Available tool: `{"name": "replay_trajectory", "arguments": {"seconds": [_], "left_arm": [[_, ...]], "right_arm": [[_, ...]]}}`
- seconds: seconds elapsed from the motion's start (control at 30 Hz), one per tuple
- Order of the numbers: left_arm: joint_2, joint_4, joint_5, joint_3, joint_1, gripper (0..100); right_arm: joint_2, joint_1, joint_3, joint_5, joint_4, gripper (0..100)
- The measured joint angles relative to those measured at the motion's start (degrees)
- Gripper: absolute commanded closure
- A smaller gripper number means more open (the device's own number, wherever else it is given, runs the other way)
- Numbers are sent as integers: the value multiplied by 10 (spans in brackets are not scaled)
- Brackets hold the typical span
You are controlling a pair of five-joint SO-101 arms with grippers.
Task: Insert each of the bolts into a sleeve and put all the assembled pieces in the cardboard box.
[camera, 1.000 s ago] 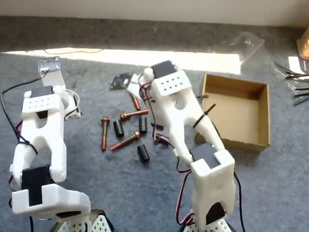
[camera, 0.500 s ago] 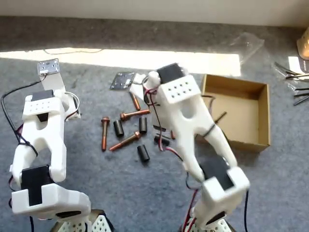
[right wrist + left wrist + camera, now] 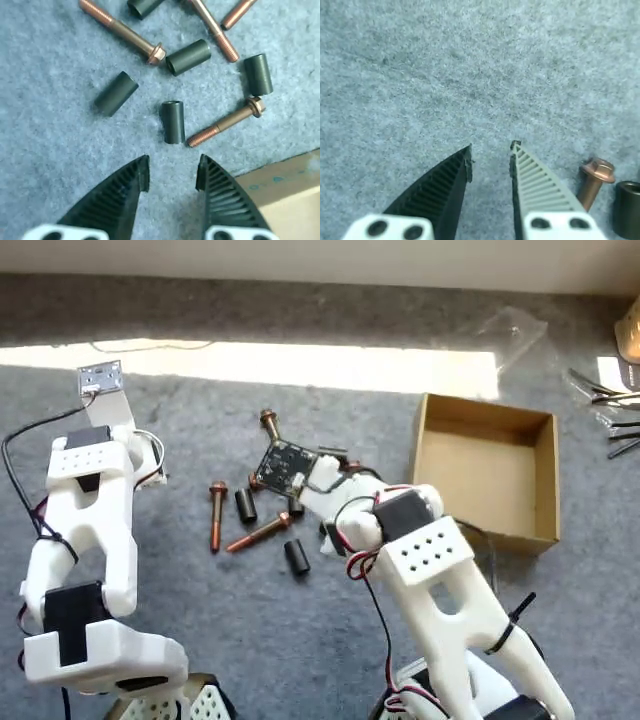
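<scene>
Logged over the last second: swing of right arm from beside cardboard box (image 3: 487,412) back over the loose parts; no shift of left arm. Right gripper (image 3: 172,172) agape, empty, poised just short of a black sleeve (image 3: 172,121), copper bolt (image 3: 226,121) just beside it. Left gripper (image 3: 490,150) slightly parted over grey carpet (image 3: 445,60), gripping nothing. Bolts and sleeves loose on carpet, not yet joined, near box.

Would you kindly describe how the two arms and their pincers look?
The left arm and right arm have white plastic shells, black motor blocks and red-and-black cables. The left pincer and right pincer are ribbed inside and taper to points.
</scene>
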Motion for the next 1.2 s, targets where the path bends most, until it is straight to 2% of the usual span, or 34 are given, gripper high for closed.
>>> {"name": "replay_trajectory", "arguments": {"seconds": [0.1, 0.23, 0.63, 0.83, 1.2], "left_arm": [[0, 0, 0, 0, 0, 870], [0, 0, 0, 0, 0, 870], [0, -15, 0, 7, 0, 870], [0, -49, 0, 29, 0, 870], [0, -54, -1, 29, -21, 870]], "right_arm": [[-4, 0, 71, 0, -66, 851], [33, 0, 75, 0, -86, 851], [262, 0, -58, 0, -90, 851], [318, 2, -67, 53, -95, 851], [377, 9, -83, 58, -132, 851]]}}
